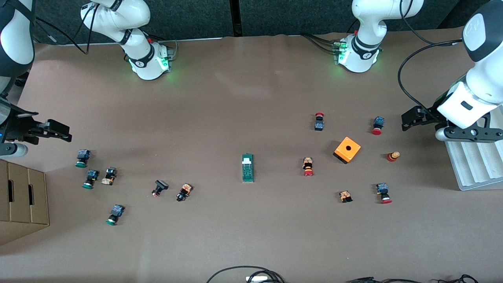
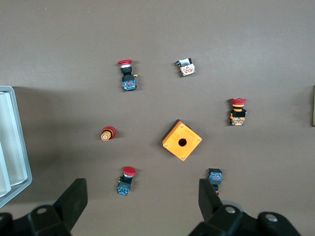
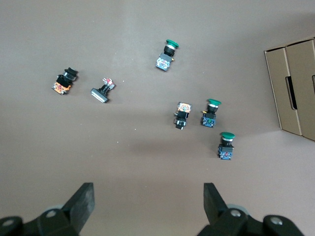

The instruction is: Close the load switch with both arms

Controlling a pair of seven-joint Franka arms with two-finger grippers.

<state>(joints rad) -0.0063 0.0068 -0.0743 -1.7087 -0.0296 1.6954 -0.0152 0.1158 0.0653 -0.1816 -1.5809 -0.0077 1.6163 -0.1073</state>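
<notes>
The load switch (image 1: pixel 247 168), a narrow dark-green block with a white tab at its end toward the robots' bases, lies flat in the middle of the table. Only its edge shows in the left wrist view (image 2: pixel 313 105). My left gripper (image 1: pixel 407 119) hangs open and empty over the left arm's end of the table, well away from the switch; its fingers (image 2: pixel 74 199) frame bare table and a red-capped button (image 2: pixel 125 179). My right gripper (image 1: pixel 62 131) hangs open and empty over the right arm's end, its fingers (image 3: pixel 83 199) over bare table.
An orange cube with a hole (image 1: pixel 347 149) and several red-capped buttons (image 1: pixel 308 166) lie toward the left arm's end, beside a white ribbed tray (image 1: pixel 475 165). Green-capped buttons (image 1: pixel 82 158) and a cardboard box (image 1: pixel 23 200) are at the right arm's end. Cables (image 1: pixel 247 273) lie at the front edge.
</notes>
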